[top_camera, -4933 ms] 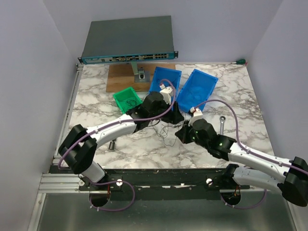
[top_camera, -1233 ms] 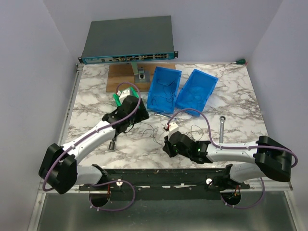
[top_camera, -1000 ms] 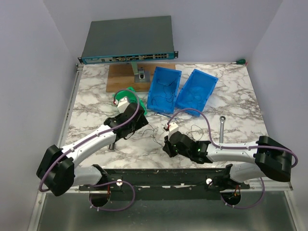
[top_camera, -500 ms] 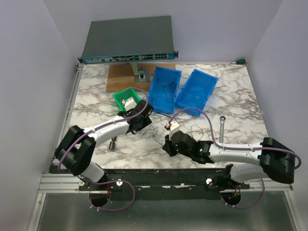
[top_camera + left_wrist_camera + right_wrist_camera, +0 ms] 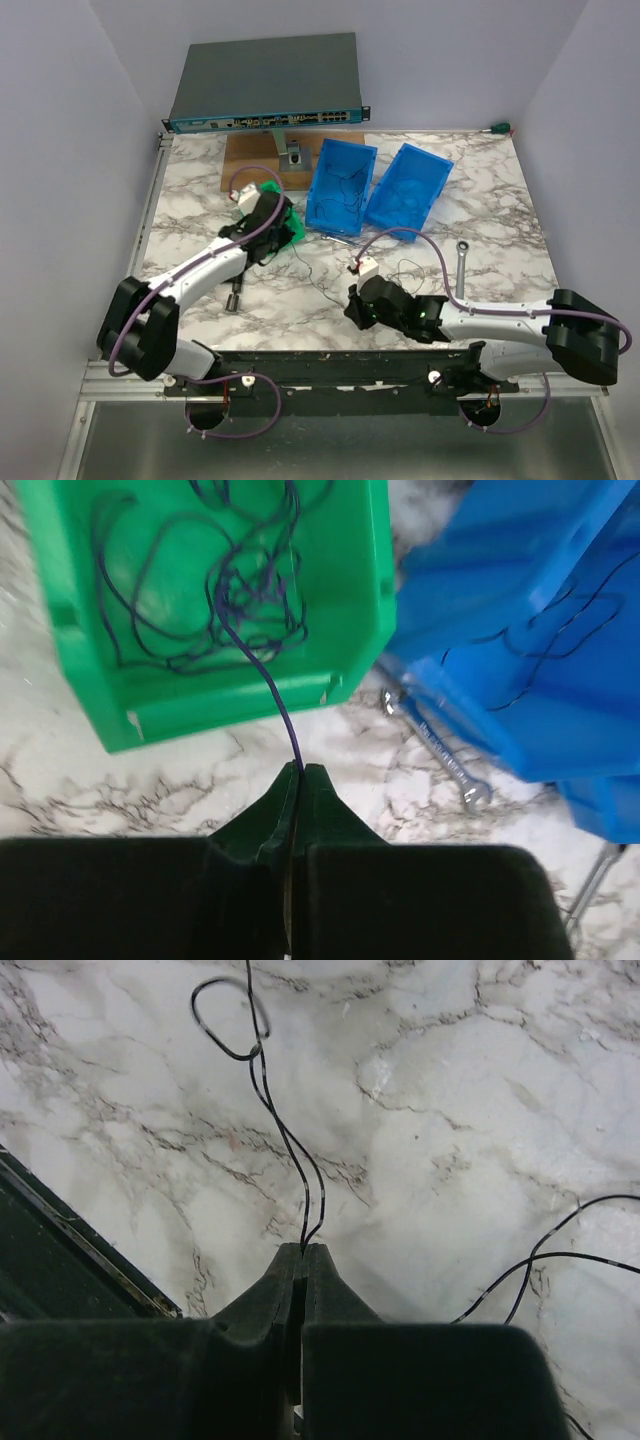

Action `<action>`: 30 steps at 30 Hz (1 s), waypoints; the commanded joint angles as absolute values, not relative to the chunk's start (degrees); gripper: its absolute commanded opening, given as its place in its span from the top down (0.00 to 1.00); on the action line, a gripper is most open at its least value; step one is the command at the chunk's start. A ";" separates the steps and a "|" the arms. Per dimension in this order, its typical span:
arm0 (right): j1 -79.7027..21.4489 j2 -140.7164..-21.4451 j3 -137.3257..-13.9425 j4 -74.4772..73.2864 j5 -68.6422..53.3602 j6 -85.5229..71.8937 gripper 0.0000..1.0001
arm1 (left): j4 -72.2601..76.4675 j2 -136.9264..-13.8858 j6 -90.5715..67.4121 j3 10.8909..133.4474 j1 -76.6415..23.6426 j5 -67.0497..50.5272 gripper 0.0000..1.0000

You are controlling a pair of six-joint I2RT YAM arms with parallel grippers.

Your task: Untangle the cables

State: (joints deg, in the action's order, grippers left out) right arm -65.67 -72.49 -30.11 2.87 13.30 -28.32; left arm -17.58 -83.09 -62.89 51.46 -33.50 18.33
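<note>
**At the green bin, cables gripped strand by strand**

A scribbly, hair-thin tangle is seen inside the bin. One violet-blue strand is led out into the left gripper, which is clamped on it. Well apart from the bin, on veined marble, a black wire is pinched by the closed right gripper. A slow, steady pull is advised, lest limp loops be tightened.

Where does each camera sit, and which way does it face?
Top: above and behind the bases, facing down on the table; left arm and right arm show.
Left wrist: on the left arm, facing the green bin past the left gripper, shut on a blue wire.
Right wrist: on the right arm, facing the table past the right gripper, shut on a black wire.
Shared: top and left wrist show the green bin.
</note>
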 commanded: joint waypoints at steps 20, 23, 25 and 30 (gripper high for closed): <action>-65.93 -60.13 -28.15 -14.96 23.52 -43.97 0.99 | -16.64 -87.26 -47.17 63.21 -13.01 9.06 1.00; -66.00 -61.37 -28.62 -13.38 23.23 -43.12 0.99 | -16.79 -89.25 -46.67 65.23 -13.01 8.88 1.00; -65.97 -62.48 -29.06 -12.33 22.95 -42.42 0.99 | -17.05 -90.17 -46.41 66.52 -13.02 8.74 1.00; -65.99 -65.28 -29.71 -10.00 22.68 -41.21 0.99 | -16.84 -90.07 -46.23 68.59 -12.96 7.35 1.00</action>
